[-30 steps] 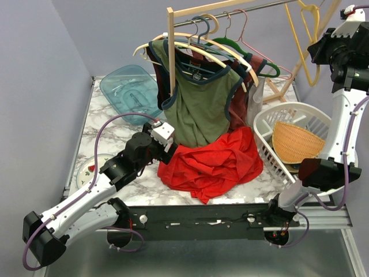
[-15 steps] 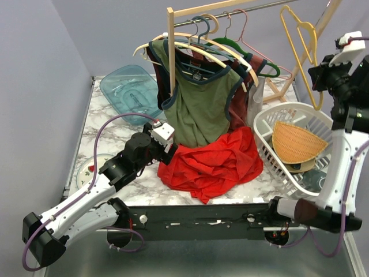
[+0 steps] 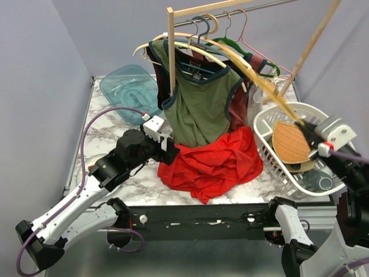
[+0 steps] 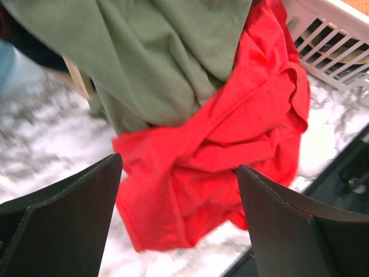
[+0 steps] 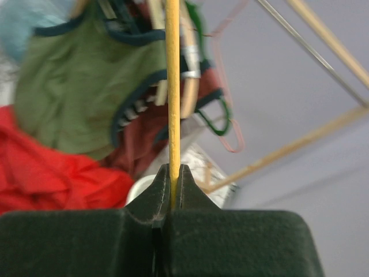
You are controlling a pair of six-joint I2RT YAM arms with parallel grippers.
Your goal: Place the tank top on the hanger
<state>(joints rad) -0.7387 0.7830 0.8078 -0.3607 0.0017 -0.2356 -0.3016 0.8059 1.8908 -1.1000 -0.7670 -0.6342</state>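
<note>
Bright red tank top is sighted just right of wide-spread left hand; thin mustard-yellow hanger is pinched by right hand.

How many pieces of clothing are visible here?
3: the red tank top crumpled on the table, the olive-green top hanging behind it, and a maroon garment behind that. Others may be hidden.

Garments, three: one red tank top, one olive-green top, one maroon garment. Hangers: one yellow hanger, two cream wooden hangers, one green hanger; remaining ones too tangled to count. One white basket. One teal tub.
</note>
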